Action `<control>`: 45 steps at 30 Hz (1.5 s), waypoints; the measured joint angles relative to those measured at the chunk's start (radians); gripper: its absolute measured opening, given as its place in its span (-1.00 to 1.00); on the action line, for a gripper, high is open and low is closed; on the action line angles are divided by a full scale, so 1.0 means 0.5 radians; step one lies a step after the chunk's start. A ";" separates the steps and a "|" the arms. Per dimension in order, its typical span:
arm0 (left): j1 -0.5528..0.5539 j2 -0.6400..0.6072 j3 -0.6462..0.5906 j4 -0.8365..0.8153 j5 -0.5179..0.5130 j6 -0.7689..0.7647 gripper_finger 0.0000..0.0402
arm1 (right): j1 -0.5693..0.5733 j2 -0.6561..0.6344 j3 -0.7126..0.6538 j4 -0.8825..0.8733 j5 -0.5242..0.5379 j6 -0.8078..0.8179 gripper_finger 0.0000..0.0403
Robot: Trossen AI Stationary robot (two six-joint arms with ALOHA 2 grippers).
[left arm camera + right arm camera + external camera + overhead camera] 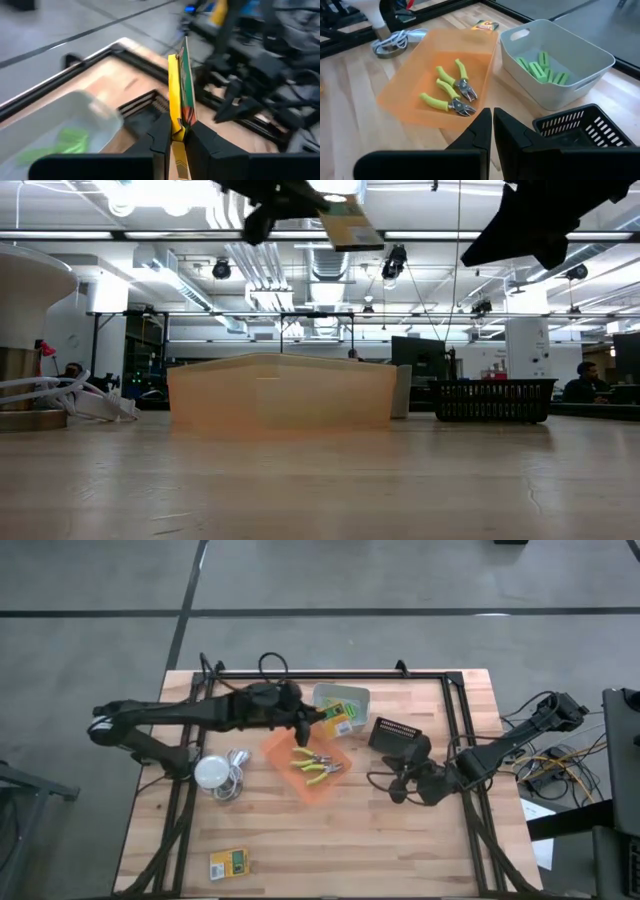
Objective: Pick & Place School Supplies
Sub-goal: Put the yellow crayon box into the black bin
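The left gripper (pixel 318 720) hung near the centre of the high view, its dark fingers (pixel 165 132) clamped on the thin edge of a flat yellow-and-green printed cardboard box (pixel 179 92), which stood up on edge between them; gripping the narrow side probably kept the box slim enough to drop into a container. It hovered roughly over the gap between the grey plastic bin (pixel 343 703) and the translucent orange plastic tray (pixel 308 766), so which one it was bound for could not be told. The grey bin already held short lime-green marker-like sticks (pixel 541 67), and the orange tray held two green-handled metal pliers (pixel 451 91), suggesting the supplies were being sorted by kind. A second yellow-and-green box (pixel 230 863) lay on the wooden table (pixel 400 850) at lower left of the high view, well apart from the bins and not yet collected. The right gripper (pixel 400 787) waited at centre right beside a black mesh basket (pixel 397 734), fingers together and holding nothing. Print on either box was too blurred to read.
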 joint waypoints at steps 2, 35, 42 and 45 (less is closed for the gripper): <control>0.027 0.070 0.000 0.095 0.102 0.098 -0.81 | 0.001 0.000 -0.001 -0.011 0.001 0.063 -0.91; 0.264 0.957 0.090 1.222 0.447 0.234 -0.80 | -0.110 -0.272 -0.008 -0.606 0.283 0.401 -0.91; 0.260 0.942 0.121 1.109 0.457 0.293 -0.80 | -0.270 -0.279 -0.008 -1.180 0.100 0.876 -0.91; 0.260 0.942 0.121 1.067 0.454 0.298 -0.80 | -0.324 -0.307 -0.008 -1.393 0.098 1.089 -0.91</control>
